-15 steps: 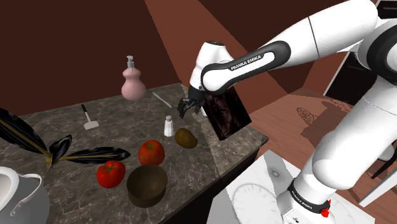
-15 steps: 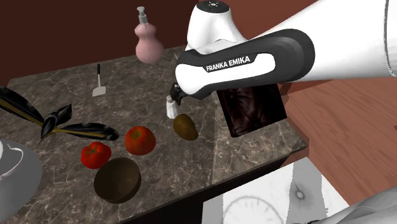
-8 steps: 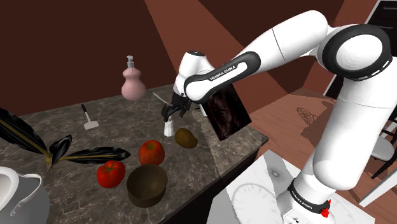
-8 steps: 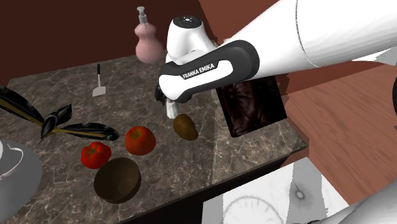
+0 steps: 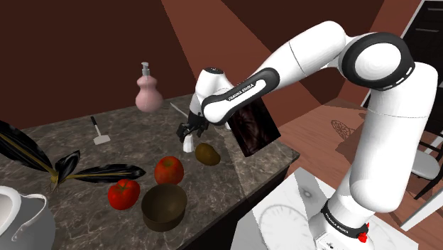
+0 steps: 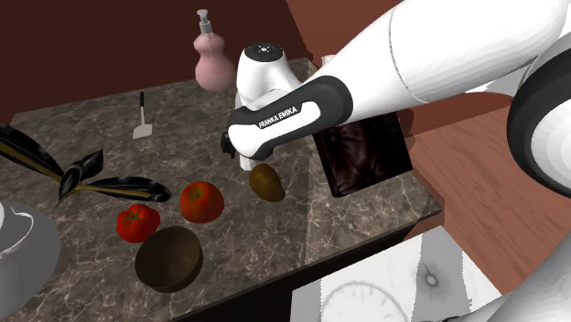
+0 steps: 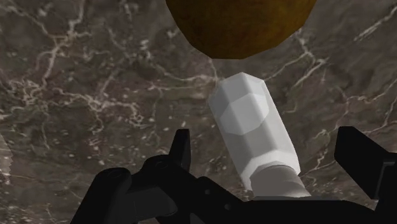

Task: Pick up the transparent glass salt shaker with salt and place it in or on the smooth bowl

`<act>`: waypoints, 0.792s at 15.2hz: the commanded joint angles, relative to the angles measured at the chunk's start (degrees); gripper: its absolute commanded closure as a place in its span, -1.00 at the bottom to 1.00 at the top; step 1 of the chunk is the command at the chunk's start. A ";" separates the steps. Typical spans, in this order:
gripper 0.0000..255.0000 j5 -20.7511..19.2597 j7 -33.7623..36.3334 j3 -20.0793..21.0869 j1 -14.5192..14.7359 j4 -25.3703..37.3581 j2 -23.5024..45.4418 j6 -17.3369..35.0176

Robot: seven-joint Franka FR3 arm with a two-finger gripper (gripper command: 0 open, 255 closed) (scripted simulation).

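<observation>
The end effector [image 7: 264,140] is held with fingers apart around the white salt shaker [image 7: 248,118], which is not gripped and stands on the table [image 7: 83,76].

Shoulder view: camera beside and slightly behind the white box stand [image 5: 284,216] at lower right, looking down and leftward over the dark veined marble countertop [image 5: 128,142] from mid distance. Second exterior view: nearly the same direction, nearer, tighter on the counter. Both share the pink bulbous pump bottle [image 5: 148,92] near top and the smooth dark brown bowl [image 5: 164,207] near bottom. Wrist view: very close, facing down onto marble, with the pale faceted salt shaker [image 7: 254,127] at centre.
</observation>
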 commanded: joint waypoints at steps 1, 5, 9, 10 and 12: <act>-1.00 -0.14 0.10 -0.05 0.07 0.07 0.28 0.23; -1.00 -0.14 0.10 -0.05 0.07 0.07 0.28 0.23; 1.00 -0.14 0.10 -0.05 0.06 0.07 0.28 0.22; 1.00 -0.14 0.11 -0.05 0.07 0.07 0.28 0.23; 1.00 -0.14 0.11 -0.05 0.07 0.05 0.27 0.23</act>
